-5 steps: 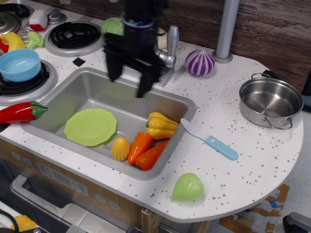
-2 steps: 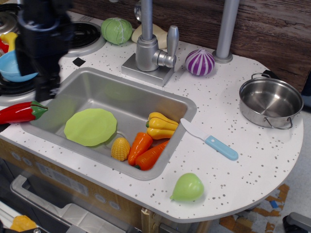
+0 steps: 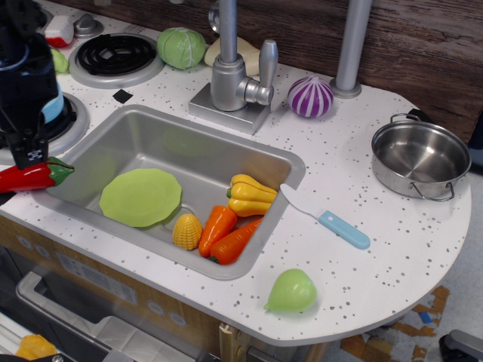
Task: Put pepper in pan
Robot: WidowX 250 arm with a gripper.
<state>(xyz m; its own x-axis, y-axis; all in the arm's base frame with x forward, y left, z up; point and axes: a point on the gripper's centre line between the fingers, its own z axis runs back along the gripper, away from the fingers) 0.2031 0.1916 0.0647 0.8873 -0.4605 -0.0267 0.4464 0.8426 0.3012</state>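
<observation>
The red pepper [image 3: 29, 176] with its green stem cap lies on the counter's left edge, left of the sink. My black gripper [image 3: 26, 153] hangs right above it, its fingers to the left of the pepper's stem end, with nothing in them. I cannot tell whether they touch it. The steel pan [image 3: 400, 181] stands empty at the far right of the counter, well away from the gripper.
The sink [image 3: 151, 128] holds a green plate [image 3: 140, 197], a corn cob [image 3: 187, 231], two carrots [image 3: 226, 234] and a yellow pepper toy [image 3: 250, 194]. A faucet [image 3: 230, 75], purple onion [image 3: 310, 96], knife [image 3: 326, 217] and green pear [image 3: 292, 291] lie between pepper and pan.
My gripper has swung from over the sink's back edge to the far left and come down over the pepper. The pepper and the pan have not moved.
</observation>
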